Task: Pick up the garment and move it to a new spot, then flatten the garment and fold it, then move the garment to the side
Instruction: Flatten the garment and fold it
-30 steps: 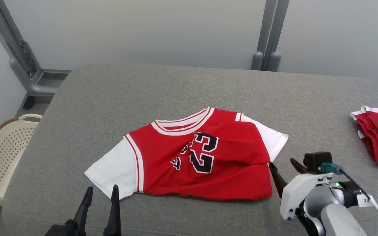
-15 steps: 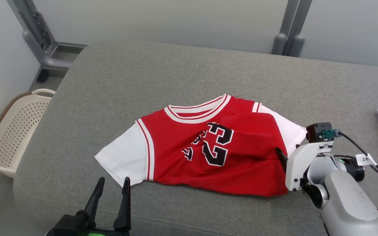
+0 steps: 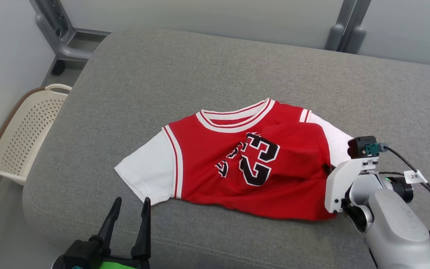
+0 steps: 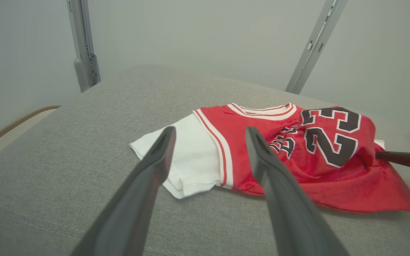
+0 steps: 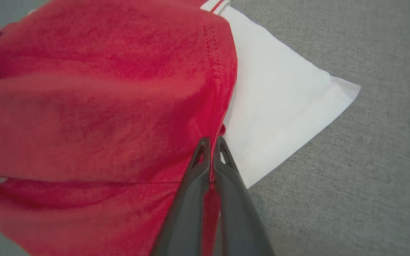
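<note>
The right gripper (image 3: 327, 169) reaches in low from the right side, its white wrist tilted toward the red jersey (image 3: 207, 157). Its jaws are pressed together on the jersey's red side edge, just beside the white sleeve on that side; the right wrist view shows the cloth pinched between the two dark tips. A black cable with a paper tag (image 3: 415, 176) trails from the wrist. The left gripper (image 3: 132, 200) hangs at the near edge with its jaws wide apart and nothing between them, close to the other white sleeve but not touching it. The jersey lies front up in the middle of the grey padded surface (image 3: 200, 67), collar away from the robot. A fold of red cloth is bunched over its right half beside the black 23. A cream perforated basket (image 3: 21, 142) stands on the floor at the left. Grey metal posts (image 3: 343, 33) rise against a pale wall behind.
</note>
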You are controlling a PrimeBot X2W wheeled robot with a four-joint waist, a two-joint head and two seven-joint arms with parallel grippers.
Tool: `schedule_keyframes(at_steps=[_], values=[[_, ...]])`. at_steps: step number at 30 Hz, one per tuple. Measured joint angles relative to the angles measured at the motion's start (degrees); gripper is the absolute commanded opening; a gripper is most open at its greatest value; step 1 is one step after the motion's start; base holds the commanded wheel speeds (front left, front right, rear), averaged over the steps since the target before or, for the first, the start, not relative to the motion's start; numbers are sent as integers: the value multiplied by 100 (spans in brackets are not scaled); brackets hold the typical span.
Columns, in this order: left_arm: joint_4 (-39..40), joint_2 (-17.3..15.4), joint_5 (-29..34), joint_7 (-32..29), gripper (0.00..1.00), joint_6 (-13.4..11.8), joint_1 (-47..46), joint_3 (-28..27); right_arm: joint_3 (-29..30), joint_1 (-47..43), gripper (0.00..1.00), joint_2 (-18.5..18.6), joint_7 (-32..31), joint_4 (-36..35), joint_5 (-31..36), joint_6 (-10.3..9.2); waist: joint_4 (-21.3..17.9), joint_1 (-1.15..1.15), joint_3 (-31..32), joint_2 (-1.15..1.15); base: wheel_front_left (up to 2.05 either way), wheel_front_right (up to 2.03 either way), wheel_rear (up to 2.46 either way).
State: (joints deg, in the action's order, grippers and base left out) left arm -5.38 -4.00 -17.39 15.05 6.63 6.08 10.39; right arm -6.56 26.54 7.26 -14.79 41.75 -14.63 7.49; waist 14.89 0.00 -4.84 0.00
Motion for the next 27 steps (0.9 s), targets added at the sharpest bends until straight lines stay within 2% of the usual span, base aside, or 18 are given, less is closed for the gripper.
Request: schedule_keyframes(at_steps=[7, 20, 21, 22, 27], values=[[-55, 23, 32, -1, 100, 18, -2, -22, 190, 282, 0, 158, 357, -70, -33, 1, -68, 0, 43, 0, 0, 0, 0], [-81, 46, 41, 0, 100, 45, -94, -19, 800, 891, 0, 620, 218, -40, 421, 1, -4, 0, -29, 0, 0, 0, 0], [-86, 46, 41, -1, 100, 46, -99, -19, 829, 926, 42, 627, 171, 10, 456, 1, 11, 0, -40, 0, 0, 0, 0], [-89, 47, 42, 0, 100, 47, -106, -19, 867, 951, 100, 626, 110, 87, 491, 1, 27, 0, -50, 0, 0, 0, 0], [-103, 52, 56, -1, 100, 51, -121, -26, 1011, 1007, 100, 597, 51, 268, 673, 1, 73, 0, -83, 0, 0, 0, 0]])
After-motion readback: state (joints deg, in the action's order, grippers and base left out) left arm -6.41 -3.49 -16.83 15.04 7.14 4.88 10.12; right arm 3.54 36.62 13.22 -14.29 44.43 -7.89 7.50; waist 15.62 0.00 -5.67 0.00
